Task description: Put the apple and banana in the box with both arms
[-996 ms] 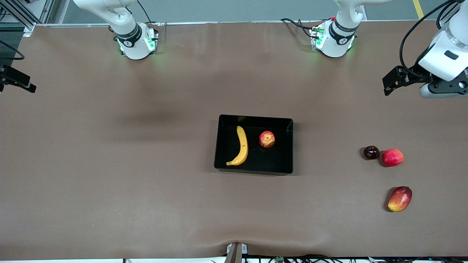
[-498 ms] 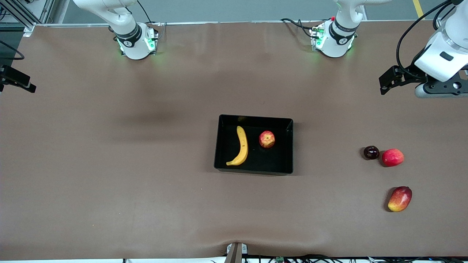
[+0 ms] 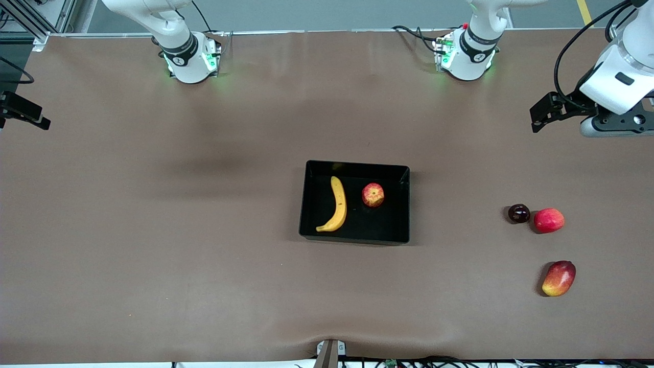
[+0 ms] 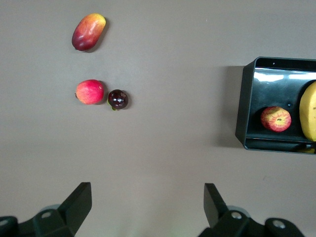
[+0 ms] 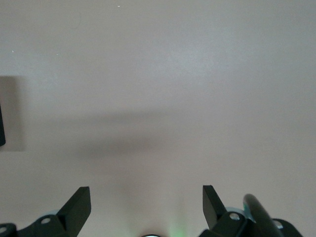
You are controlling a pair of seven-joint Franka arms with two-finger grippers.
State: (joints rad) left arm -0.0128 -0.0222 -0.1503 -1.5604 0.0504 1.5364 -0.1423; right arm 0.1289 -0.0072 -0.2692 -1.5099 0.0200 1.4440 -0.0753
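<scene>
The apple [image 3: 373, 194] and the banana [image 3: 335, 205] lie side by side, apart, inside the box [image 3: 354, 238] at mid-desk [image 3: 153, 230]. The banana is toward the right arm's end of the box. The left pincer [image 4: 145, 207] hangs with fingers apart over bare desk toward the left arm's end, well away from the box. The right pincer [image 5: 145, 205], fingers apart too, hangs over bare desk.

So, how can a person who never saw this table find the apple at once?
Find the black box in the middle of the table. Two fruits lie in it: the long yellow banana and, beside it toward the left arm's end, the apple. It is small, round, red with yellowish streaks.
</scene>
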